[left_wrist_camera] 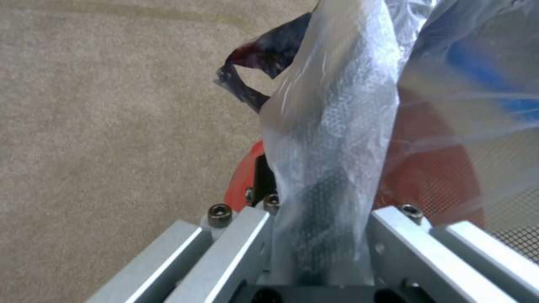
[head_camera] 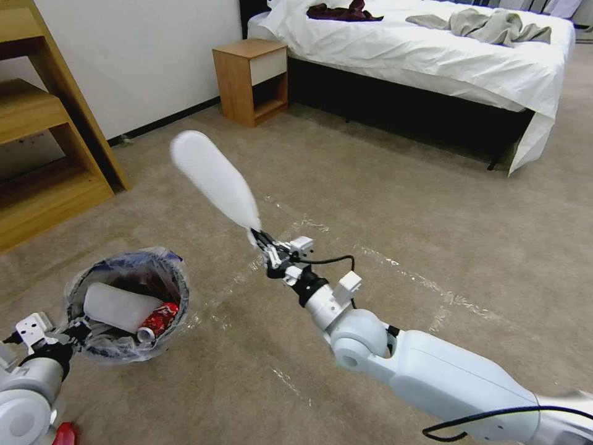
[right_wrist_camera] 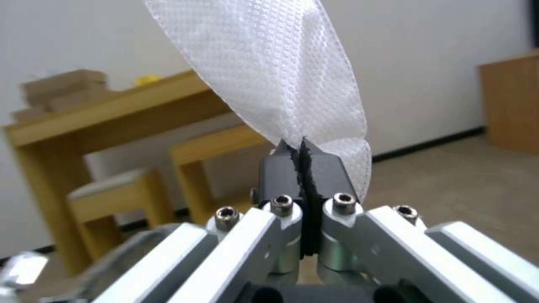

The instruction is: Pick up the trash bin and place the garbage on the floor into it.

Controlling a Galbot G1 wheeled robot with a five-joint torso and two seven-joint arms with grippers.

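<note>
Right gripper [right_wrist_camera: 302, 162] pinched tight on white slipper [head_camera: 213, 176] at one end, aloft near trash bin [head_camera: 126, 303]. Slipper looks light, floppy; edge pinch suits. Left gripper [head_camera: 71, 330] clamps bin's rim, bin off floor [head_camera: 401, 204].

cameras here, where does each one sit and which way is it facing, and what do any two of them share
Head view: on the robot's head, facing forward and down at the floor; both arms show, left end effector holding the trash bin, right end effector holding a white slipper.
Left wrist view: on the left wrist, facing along its end effector, shut on the bin's plastic liner, carpet beyond.
Right wrist view: on the right wrist, facing along its end effector toward wall and wooden furniture.
Shared: head and right wrist views both show the slipper.
</note>
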